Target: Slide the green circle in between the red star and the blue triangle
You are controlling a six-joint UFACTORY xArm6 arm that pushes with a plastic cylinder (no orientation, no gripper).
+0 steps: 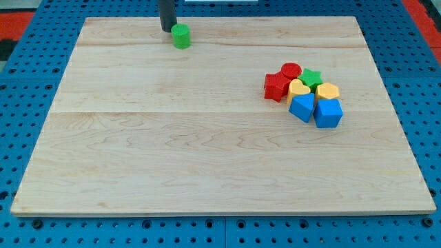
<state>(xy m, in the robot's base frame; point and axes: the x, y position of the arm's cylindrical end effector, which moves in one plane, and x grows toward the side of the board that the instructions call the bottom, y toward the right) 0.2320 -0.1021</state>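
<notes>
Dark rod hanging straight down from the view's top edge, no hand on it, so nothing spread or pinched; my tip point(167, 29) down on the table near the far edge. Touching or just beside the tip, toward the view's right and slightly below: one green circle point(181, 36), upright, alone.

Well apart from the tip, far toward the view's right and lower: a tight cluster of seven blocks. Counted: two red, two yellow, two blue, one green. Nearest the tip, the red star point(276, 86); just above and right of it, a red round block point(291, 69); beside that, a green star point(312, 77). Below those, a yellow heart point(299, 88) and another yellow block point(328, 91), shape unclear. Lowest, the blue triangle point(302, 107) and a blue block point(328, 113) touching it on the right. Red star and blue triangle close together, the yellow heart wedged against both.

Underneath all, a pale wooden table point(172, 151) of joined planks. Around it, a blue perforated base point(227, 234), with red patches at the view's top corners.
</notes>
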